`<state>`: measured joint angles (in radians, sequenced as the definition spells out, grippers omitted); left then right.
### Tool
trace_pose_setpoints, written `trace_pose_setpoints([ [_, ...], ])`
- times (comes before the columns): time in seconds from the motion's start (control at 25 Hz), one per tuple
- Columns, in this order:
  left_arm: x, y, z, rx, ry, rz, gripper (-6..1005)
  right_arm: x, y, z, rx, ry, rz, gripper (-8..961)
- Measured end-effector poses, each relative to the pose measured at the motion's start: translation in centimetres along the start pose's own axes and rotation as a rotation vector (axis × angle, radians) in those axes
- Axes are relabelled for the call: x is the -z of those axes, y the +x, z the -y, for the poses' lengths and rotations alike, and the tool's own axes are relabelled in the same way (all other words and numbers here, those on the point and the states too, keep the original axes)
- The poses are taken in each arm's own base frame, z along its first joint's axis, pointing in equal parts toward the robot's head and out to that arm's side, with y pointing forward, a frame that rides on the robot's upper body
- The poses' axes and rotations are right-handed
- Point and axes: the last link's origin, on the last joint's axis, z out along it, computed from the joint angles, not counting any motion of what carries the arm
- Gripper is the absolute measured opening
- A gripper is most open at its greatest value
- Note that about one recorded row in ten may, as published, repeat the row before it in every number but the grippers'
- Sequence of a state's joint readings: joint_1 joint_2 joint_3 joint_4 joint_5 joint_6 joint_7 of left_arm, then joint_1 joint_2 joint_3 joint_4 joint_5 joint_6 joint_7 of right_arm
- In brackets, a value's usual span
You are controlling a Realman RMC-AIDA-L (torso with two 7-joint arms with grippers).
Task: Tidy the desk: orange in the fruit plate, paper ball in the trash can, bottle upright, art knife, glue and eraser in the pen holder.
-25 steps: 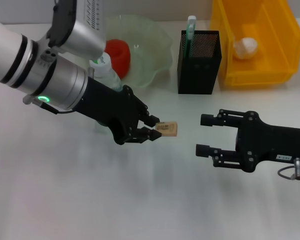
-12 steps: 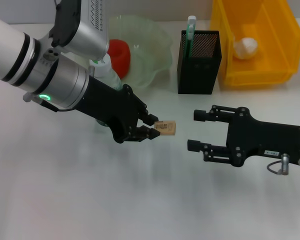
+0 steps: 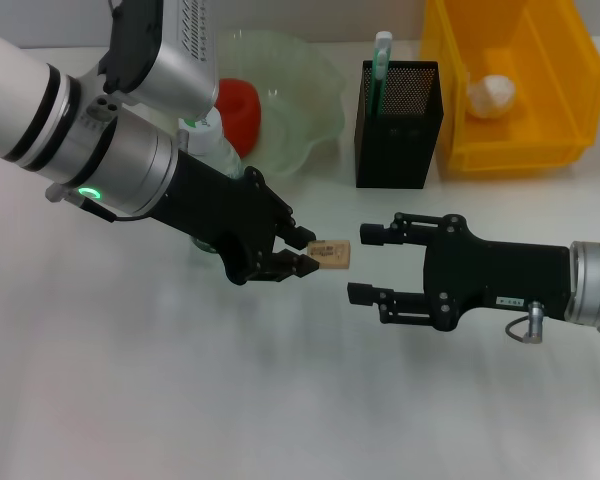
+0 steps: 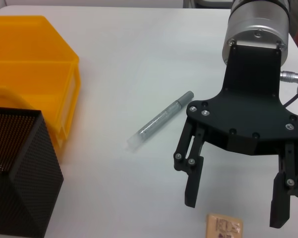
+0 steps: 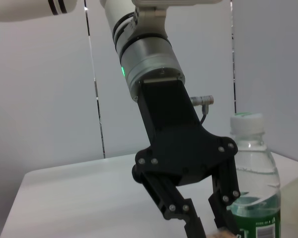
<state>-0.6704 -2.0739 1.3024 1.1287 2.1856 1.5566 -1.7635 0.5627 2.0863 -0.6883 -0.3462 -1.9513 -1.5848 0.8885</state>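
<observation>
Above the middle of the desk (image 3: 130, 400): eraser (image 3: 332, 256) handover in hand, mid-air.

From the head: left gripper (image 3: 298, 252) clenched on the eraser, right gripper (image 3: 365, 264) spread wide and just beside it, not touching; orange (image 3: 238, 110) already in the fruit plate (image 3: 305, 85), paper ball (image 3: 491, 95) in the trash can (image 3: 510, 150), art knife (image 3: 381, 55) standing in the pen holder (image 3: 398, 125), bottle (image 3: 215, 145) upright behind the left arm. From the left wrist: eraser at the picture's edge between the right gripper's parted fingers (image 4: 193, 191); glue (image 4: 160, 121) lying loose on the desk near the trash can. From the right wrist: left gripper pinched, bottle upright beside it. Next, probably: close on the free end of the eraser, release the left, carry to the pen holder; glue left to do.
</observation>
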Motion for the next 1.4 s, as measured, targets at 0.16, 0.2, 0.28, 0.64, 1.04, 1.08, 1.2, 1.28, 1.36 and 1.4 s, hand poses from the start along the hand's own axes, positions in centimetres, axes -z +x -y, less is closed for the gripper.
trace_pose_setpoints([
  [0.16,0.0,0.0,0.0,-0.005,0.0,0.001,245,-0.1,-0.1,0.2,0.004,0.004,0.001,687],
  [0.2,0.0,0.0,0.0,-0.006,0.0,0.001,244,-0.1,-0.1,0.3,0.005,0.01,0.0,687],
  [0.28,0.0,0.0,0.0,-0.007,-0.001,0.001,243,-0.1,-0.1,0.3,0.004,0.012,0.0,687],
  [0.64,0.1,0.1,0.1,-0.01,0.009,-0.003,240,0.4,-0.6,0.2,-0.001,0.014,0.05,688],
  [1.04,0.7,1.6,-0.1,-0.005,-0.003,-0.14,239,7.1,-1.6,-1.0,-0.016,0.092,0.229,688],
  [1.08,0.7,1.9,-0.1,-0.006,-0.006,-0.16,239,7.5,-1.7,-1.2,-0.012,0.096,0.244,688],
  [1.2,0.9,2.8,-0.2,-0.008,-0.018,-0.222,238,8.6,-2.1,-2.0,0.001,0.09,0.295,688],
  [1.28,1.1,3.5,-0.3,-0.009,-0.028,-0.272,238,8.8,-2.2,-2.1,0.003,0.087,0.305,687],
  [1.36,1.3,4.1,-0.5,-0.013,-0.04,-0.312,238,9.1,-2.3,-2.4,0.009,0.085,0.323,687],
  [1.4,1.4,4.5,-0.6,-0.017,-0.049,-0.331,237,9.3,-2.5,-2.7,0.018,0.086,0.347,687],
])
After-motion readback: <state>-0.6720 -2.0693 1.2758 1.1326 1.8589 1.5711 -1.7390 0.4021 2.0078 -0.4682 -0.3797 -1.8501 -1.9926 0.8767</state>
